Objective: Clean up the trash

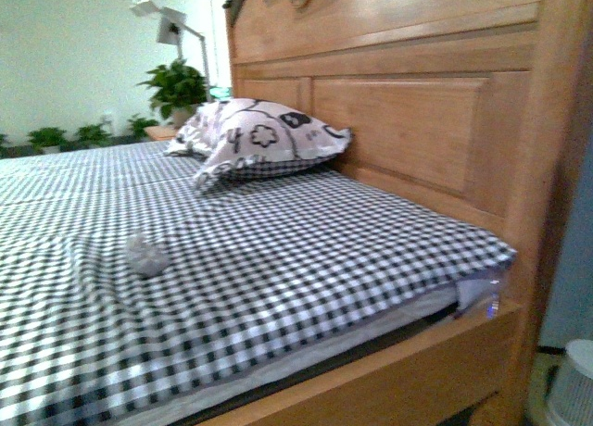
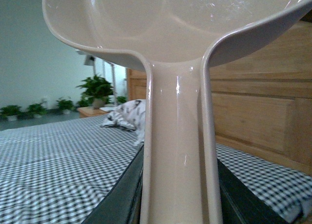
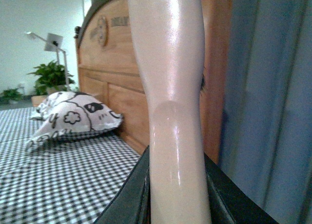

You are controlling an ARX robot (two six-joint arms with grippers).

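A small crumpled white wad of paper lies on the worktop, which is a bed with a black-and-white checked sheet. In the front view the wad sits on the left part of the sheet, out in the open, near the front of the bed. It is well apart from the big white pillow with black cartoon prints, which lies further back, right beside the tall wooden headboard. Past the bed stand green potted plants and a white lamp. The left gripper is closed tight on the handle of a pale pink plastic dustpan. Its dark jaws press on both sides of the handle, and the wide scoop spreads out at the handle's far end. The right gripper is closed on a smooth pale pink plastic handle. I cannot tell what tool that handle belongs to.
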